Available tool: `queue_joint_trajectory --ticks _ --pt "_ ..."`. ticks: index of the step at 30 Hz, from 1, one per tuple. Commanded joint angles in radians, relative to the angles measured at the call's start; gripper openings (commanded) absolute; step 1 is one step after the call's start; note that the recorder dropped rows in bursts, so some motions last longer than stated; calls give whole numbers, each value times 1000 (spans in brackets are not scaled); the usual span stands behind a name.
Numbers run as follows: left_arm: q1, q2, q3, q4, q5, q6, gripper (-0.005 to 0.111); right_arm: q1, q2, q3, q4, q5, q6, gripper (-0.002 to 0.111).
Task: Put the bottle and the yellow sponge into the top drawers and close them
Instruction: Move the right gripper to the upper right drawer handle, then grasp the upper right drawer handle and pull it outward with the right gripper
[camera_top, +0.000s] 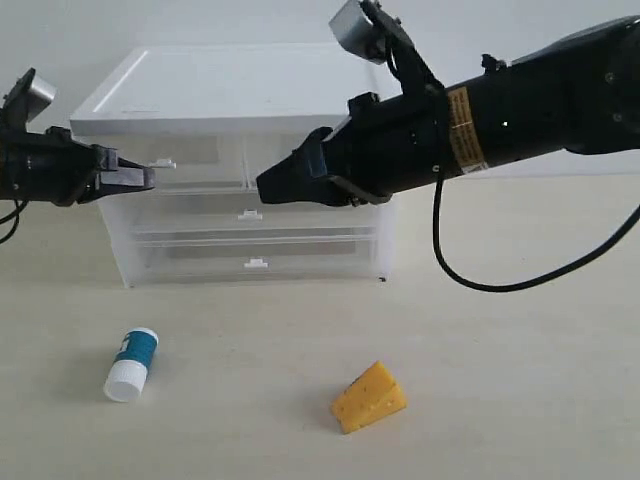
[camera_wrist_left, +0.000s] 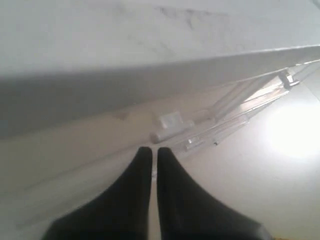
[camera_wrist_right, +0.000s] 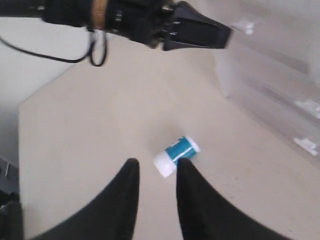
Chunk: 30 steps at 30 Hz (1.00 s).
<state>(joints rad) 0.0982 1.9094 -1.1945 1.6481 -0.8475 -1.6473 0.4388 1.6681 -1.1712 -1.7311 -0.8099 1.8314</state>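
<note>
The bottle (camera_top: 132, 364) lies on its side on the table, front left. Further right lies the yellow sponge (camera_top: 368, 398), a speckled wedge. Both top drawers (camera_top: 195, 152) of the white-topped chest look closed. My left gripper (camera_top: 143, 178) is shut with nothing in it, its tips just short of the left top drawer's tab handle (camera_top: 163, 163); the left wrist view shows that handle (camera_wrist_left: 170, 122) right ahead of the gripper (camera_wrist_left: 151, 150). My right gripper (camera_top: 265, 188) hangs open in front of the chest, hiding the right top drawer's handle. In the right wrist view the bottle (camera_wrist_right: 176, 155) shows beyond the open gripper (camera_wrist_right: 157, 164).
Two full-width drawers (camera_top: 250, 245) sit below the top pair, both closed. The chest (camera_top: 240, 80) stands at the back of a pale table (camera_top: 500, 380). A black cable (camera_top: 480, 280) droops from the right arm.
</note>
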Motion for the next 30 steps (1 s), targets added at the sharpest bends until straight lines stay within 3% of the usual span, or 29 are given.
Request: queue_joint_trajectory --ticks 1,7,11,16,30 --pt "60 -18 -18 -8 -7 -31 4 -4 17 -7 -13 174 112 41" --pt "78 -18 -24 -23 11 -37 4 -21 39 -11 121 333 122 42" --pt "78 -18 -27 -44 -12 -37 4 -74 80 -40 269 304 167 42" --pt "78 -18 -27 -55 -12 -28 4 -121 176 -89 294 194 264 42" --pt "78 -18 -27 -59 -16 -15 4 -120 320 -187 442 200 244 42"
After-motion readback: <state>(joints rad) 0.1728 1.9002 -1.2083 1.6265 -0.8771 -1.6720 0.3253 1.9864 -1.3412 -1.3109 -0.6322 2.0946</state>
